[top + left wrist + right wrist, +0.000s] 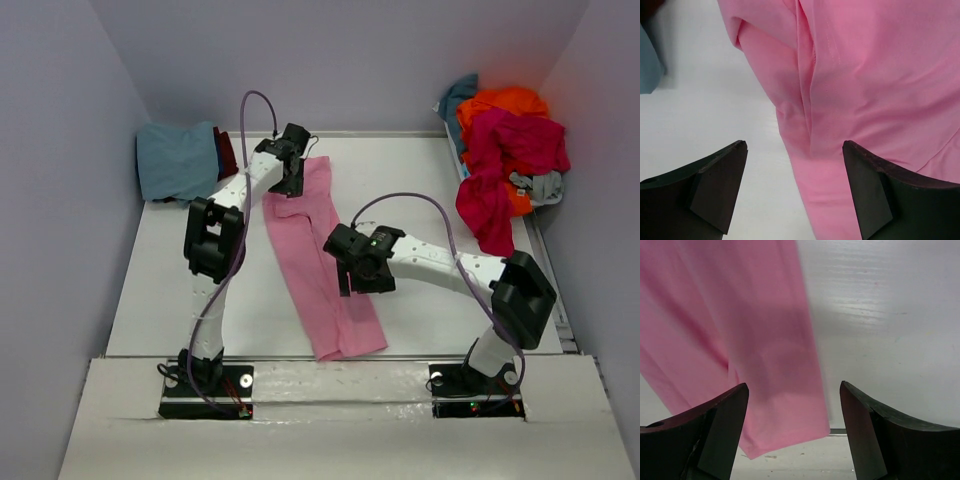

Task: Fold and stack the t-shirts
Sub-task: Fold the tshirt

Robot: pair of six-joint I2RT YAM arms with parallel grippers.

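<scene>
A light pink t-shirt [318,262] lies folded into a long narrow strip, running from the table's far middle to the near edge. My left gripper [291,186] is open above the strip's far end; in the left wrist view the pink cloth [865,90] lies between and beyond the jaws. My right gripper [352,286] is open above the strip's near part; the right wrist view shows the pink hem [765,390] below it. A folded dusty teal-blue t-shirt [178,160] lies at the far left. A pile of orange, crimson-magenta, teal and grey t-shirts [508,150] sits at the far right.
A dark red cloth [227,150] peeks from behind the blue shirt. The white table [170,300] is walled on three sides. Its near edge [330,358] meets the arm bases' board. Bare table shows right of the strip in the right wrist view [890,315].
</scene>
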